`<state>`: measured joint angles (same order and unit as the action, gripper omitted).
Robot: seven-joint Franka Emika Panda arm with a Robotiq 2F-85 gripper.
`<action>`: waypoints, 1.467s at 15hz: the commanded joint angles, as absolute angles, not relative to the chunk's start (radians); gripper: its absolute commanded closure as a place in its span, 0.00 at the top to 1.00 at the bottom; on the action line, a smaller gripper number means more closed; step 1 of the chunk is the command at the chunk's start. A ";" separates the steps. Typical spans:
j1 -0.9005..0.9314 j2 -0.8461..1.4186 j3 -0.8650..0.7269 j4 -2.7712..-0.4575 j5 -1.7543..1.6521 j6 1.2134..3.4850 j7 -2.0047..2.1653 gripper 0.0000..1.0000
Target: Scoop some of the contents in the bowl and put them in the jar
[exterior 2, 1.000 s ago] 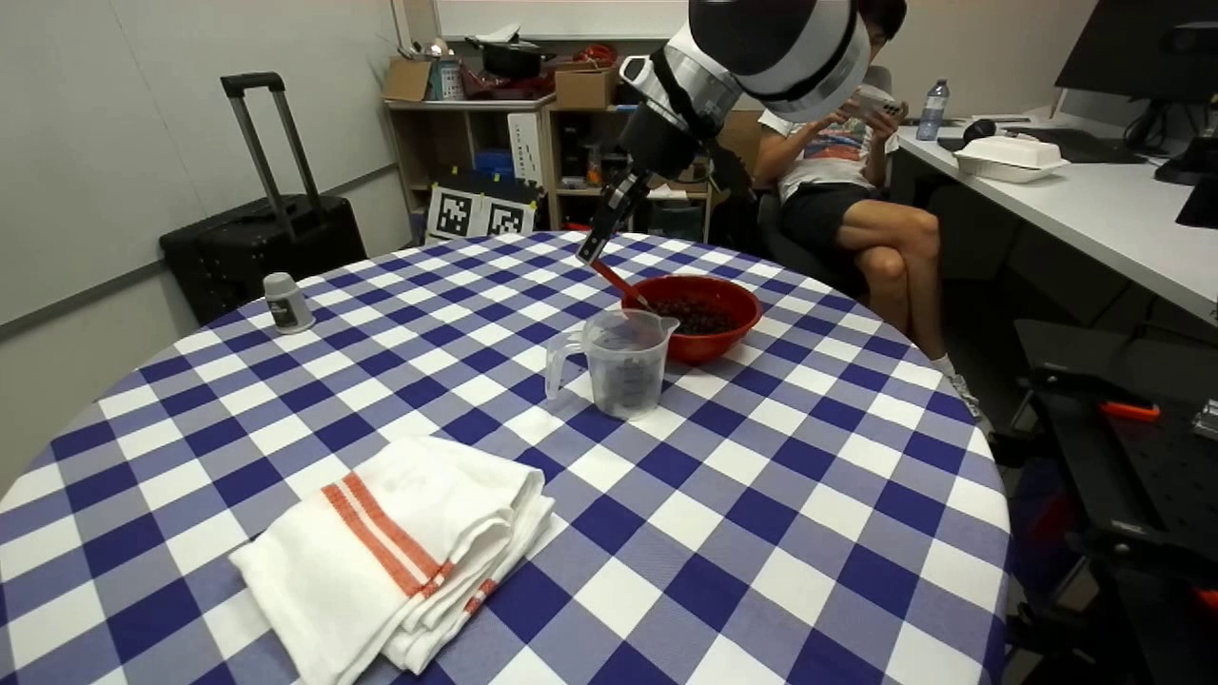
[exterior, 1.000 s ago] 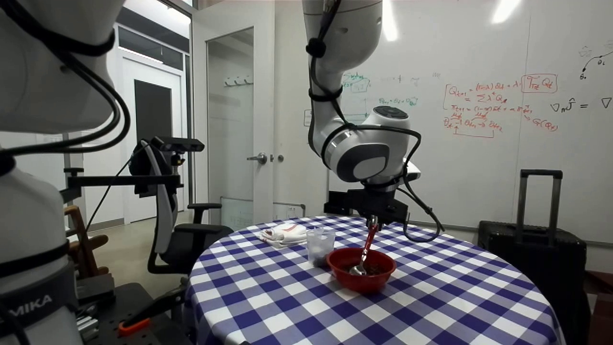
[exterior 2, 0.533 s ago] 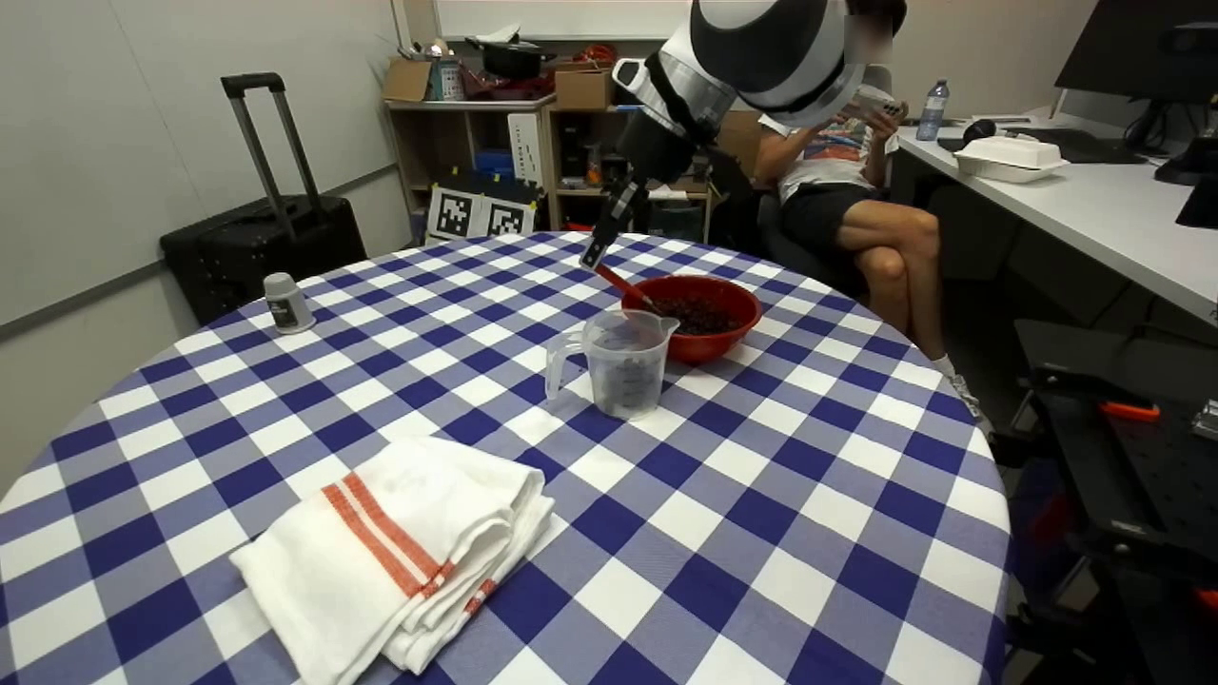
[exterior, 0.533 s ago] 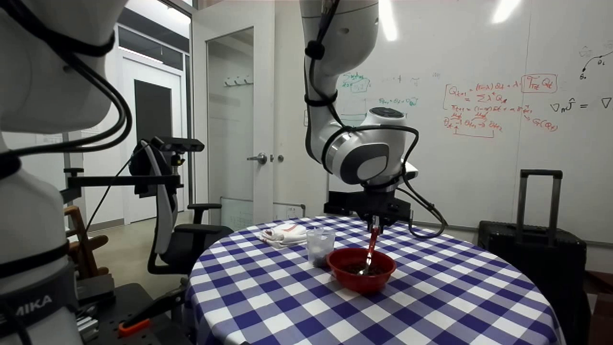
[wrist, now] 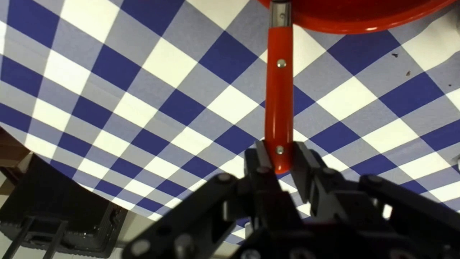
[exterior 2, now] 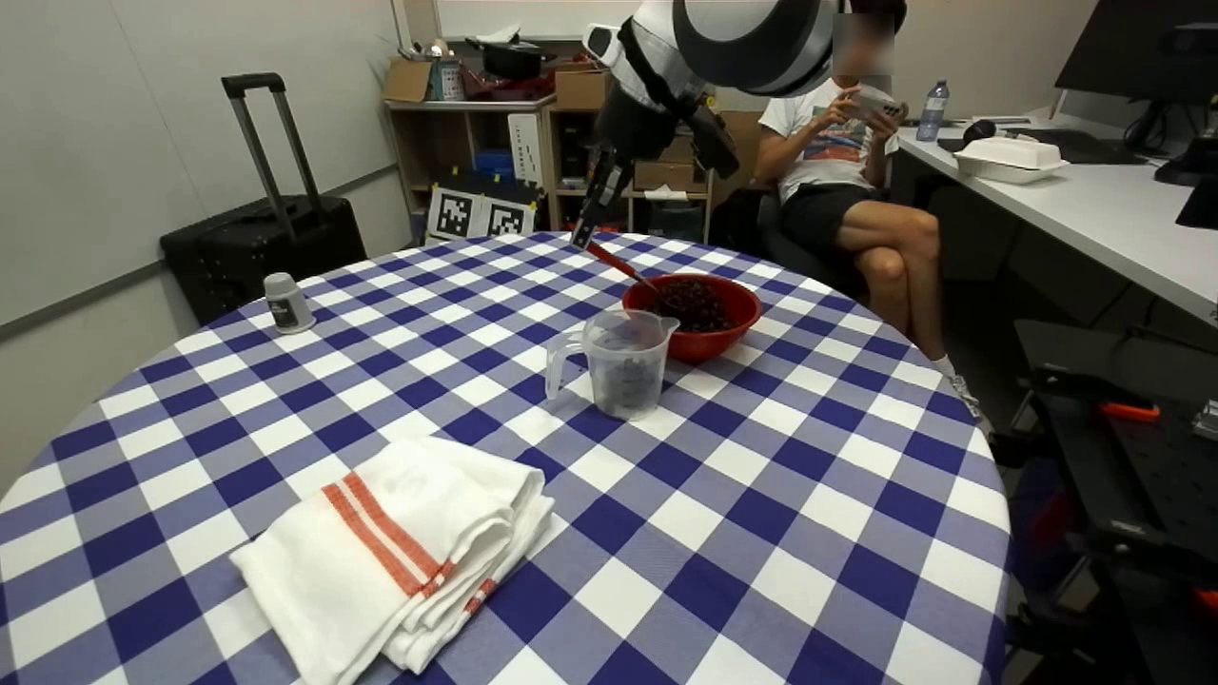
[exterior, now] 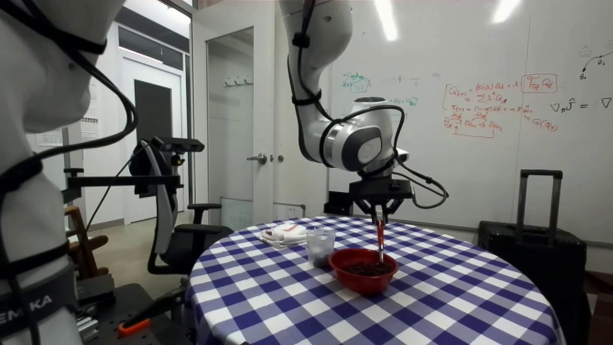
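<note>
Red-handled spoon (wrist: 279,90) was pinched in the gripper (wrist: 279,154), its far end inside the bowl (exterior 2: 718,344).
Jaws stood narrow, pressed from both sides on the handle's butt; metal shaft slanted over the rim into dark contents (exterior 2: 699,303), tip not made out. Bowl sat toward the edge of the table (exterior 2: 761,495) nearest the seated person (exterior 2: 826,147). Jar (exterior 2: 628,376), a clear measuring jug, stood upright just beside it; contact could not be told. A small grey container (exterior 2: 288,306) stood near the edge by the suitcase (exterior 2: 252,243).
</note>
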<state>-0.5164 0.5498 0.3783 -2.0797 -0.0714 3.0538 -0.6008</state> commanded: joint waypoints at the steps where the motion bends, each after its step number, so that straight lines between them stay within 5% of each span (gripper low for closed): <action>1: -0.410 0.519 0.293 -2.066 -0.102 3.027 -0.570 0.05; 22: -0.201 0.473 0.171 -2.028 -0.125 2.819 -0.575 0.05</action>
<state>-0.2258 0.5056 0.1875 -2.0387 -0.1091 2.8776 -0.5837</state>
